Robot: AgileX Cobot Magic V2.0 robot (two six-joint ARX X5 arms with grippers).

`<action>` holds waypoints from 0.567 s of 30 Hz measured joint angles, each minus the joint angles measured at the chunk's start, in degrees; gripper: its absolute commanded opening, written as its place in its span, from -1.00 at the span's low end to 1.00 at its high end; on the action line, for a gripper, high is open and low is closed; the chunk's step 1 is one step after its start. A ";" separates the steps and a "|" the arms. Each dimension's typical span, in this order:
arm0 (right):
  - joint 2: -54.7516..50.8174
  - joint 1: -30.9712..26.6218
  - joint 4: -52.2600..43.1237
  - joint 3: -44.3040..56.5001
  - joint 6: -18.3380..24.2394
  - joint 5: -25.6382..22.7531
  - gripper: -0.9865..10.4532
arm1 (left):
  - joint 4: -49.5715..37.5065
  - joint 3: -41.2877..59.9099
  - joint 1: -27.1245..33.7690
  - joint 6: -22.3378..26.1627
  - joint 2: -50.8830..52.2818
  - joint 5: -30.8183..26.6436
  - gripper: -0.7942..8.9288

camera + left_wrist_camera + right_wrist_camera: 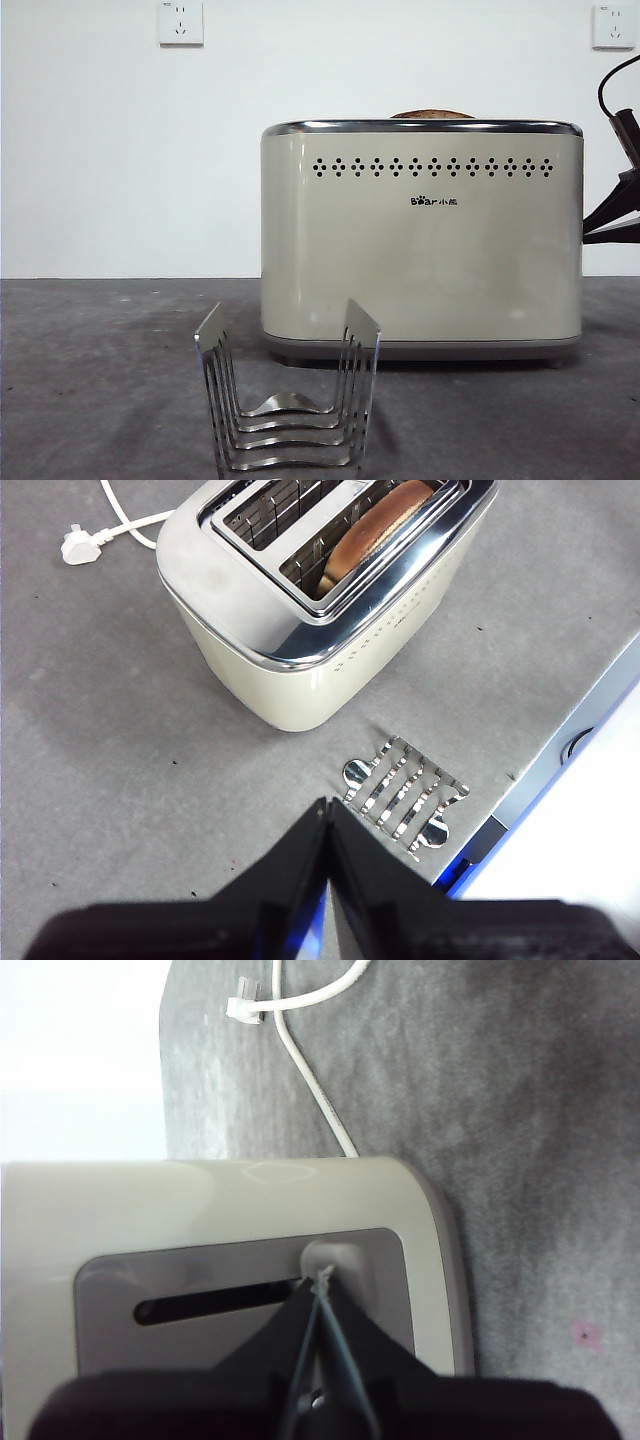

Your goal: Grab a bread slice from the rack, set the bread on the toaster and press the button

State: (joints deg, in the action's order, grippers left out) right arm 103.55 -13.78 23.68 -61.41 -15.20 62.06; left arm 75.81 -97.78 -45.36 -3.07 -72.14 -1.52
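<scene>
Grey desk (100,380), bearing everything. Cream toaster (420,240) standing upright toward the back, chrome rim on top, vent holes and Bear logo facing forward. Slice of bread (375,530) sunk in one slot, only its brown rounded top peeking above the rim. Silver rack (290,410) standing empty just in front of the toaster, apart from it. Right gripper (322,1282) at the toaster's end panel, jaws closed together, tips touching the lever knob (330,1258) beside its slot. Left gripper (327,810) hovering above the desk near the rack, jaws pressed shut, holding nothing. White plug (78,545) lying behind the toaster.
</scene>
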 measured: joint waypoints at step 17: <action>1.88 0.66 2.21 -0.96 0.85 -1.55 -0.84 | 0.00 0.00 0.00 0.00 0.00 0.00 -0.85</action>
State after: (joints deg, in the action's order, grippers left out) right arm 105.43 -13.13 25.89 -62.37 -14.35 60.51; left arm 75.81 -97.78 -45.36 -3.07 -72.14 -1.52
